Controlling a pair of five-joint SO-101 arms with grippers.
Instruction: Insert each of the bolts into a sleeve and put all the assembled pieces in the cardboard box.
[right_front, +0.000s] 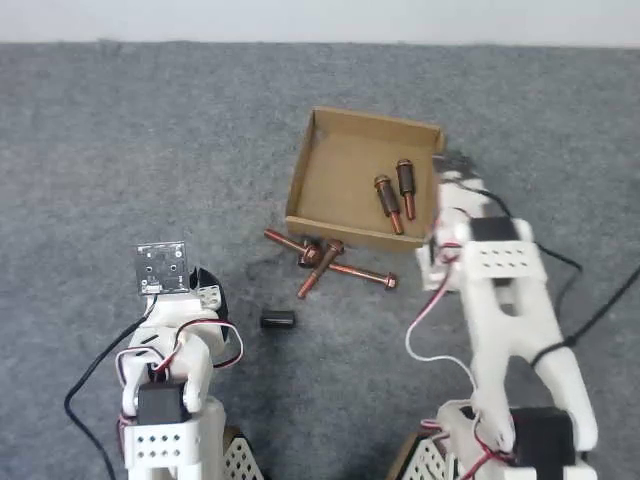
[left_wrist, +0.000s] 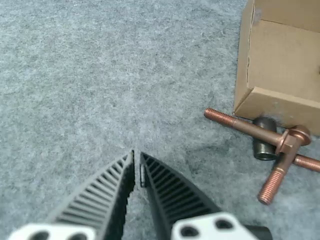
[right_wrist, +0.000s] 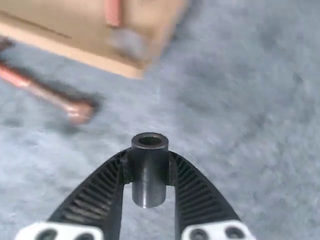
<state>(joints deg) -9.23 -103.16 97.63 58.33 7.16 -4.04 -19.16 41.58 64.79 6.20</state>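
The cardboard box (right_front: 335, 170) sits at the middle back and holds two copper bolts (right_front: 388, 204) with dark sleeves on them. Three loose copper bolts (right_front: 325, 264) lie crossed just in front of the box, over a black sleeve (left_wrist: 264, 145). Another black sleeve (right_front: 278, 321) lies alone on the carpet nearer the arms. My left gripper (left_wrist: 136, 161) is shut with nothing in it, low over bare carpet to the left of the pile. My right gripper (right_wrist: 149, 159) is shut on an upright black sleeve (right_wrist: 148, 172), beside the box's front right corner (right_wrist: 127, 67).
Grey carpet covers the whole table. A bolt head (right_wrist: 75, 109) lies to the left of the right gripper, in front of the box's front wall. Cables trail from the right arm (right_front: 505, 300) along the right side. Open carpet stretches left of the box and behind the left arm (right_front: 165, 350).
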